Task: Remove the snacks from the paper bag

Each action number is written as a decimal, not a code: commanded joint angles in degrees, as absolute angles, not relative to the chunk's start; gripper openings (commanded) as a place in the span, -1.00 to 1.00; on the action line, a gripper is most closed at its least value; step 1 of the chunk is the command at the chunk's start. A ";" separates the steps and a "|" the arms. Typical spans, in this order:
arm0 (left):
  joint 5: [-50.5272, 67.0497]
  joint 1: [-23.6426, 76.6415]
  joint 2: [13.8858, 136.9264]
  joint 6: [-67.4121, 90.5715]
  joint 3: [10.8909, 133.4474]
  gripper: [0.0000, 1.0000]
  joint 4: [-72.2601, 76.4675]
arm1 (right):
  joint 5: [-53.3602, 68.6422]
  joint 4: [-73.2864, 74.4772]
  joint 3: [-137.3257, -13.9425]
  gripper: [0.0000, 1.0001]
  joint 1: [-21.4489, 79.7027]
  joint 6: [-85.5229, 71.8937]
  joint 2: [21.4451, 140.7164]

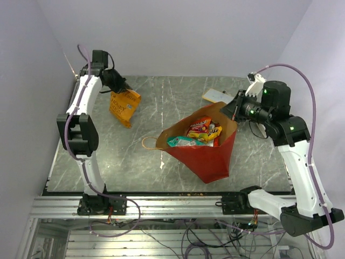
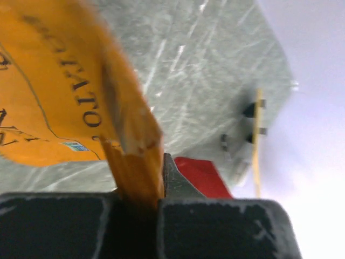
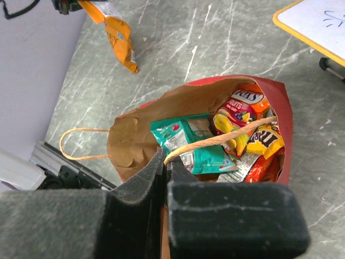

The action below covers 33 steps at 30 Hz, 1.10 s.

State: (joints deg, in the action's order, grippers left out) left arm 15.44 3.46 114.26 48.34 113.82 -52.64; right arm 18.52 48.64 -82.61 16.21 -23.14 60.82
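The red paper bag (image 1: 207, 159) stands tilted open at the table's middle, brown inside (image 3: 140, 113). Several snacks lie in it (image 1: 202, 132): a teal packet (image 3: 194, 143), a yellow candy packet (image 3: 264, 143), a red-and-yellow one (image 3: 237, 110). My right gripper (image 1: 233, 110) (image 3: 164, 162) is shut on one of the bag's tan handles. My left gripper (image 1: 119, 87) (image 2: 159, 178) is shut on the top edge of an orange chip bag (image 1: 124, 105) (image 2: 64, 97), which hangs from it at the far left.
A flat white card with a yellow edge (image 1: 215, 96) (image 3: 318, 21) lies behind the bag. The bag's other loop handle (image 1: 150, 143) sticks out to its left. The wall is close on the left of the left arm.
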 commanded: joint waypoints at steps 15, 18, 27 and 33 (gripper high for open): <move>39.39 -17.95 106.36 59.09 99.93 -0.86 -23.81 | 19.66 43.14 -86.55 -1.00 16.43 -21.03 67.76; 40.56 -17.99 107.74 63.66 102.41 -0.86 -19.17 | 20.80 43.59 -87.56 -1.00 16.44 -20.28 69.21; 37.53 -20.42 107.72 60.15 97.87 -0.86 -20.23 | 23.28 42.95 -87.72 -1.00 18.24 -20.24 70.27; 34.37 -22.41 102.23 48.68 84.37 -0.86 -30.30 | 21.65 43.44 -88.90 -1.00 20.81 -19.20 71.18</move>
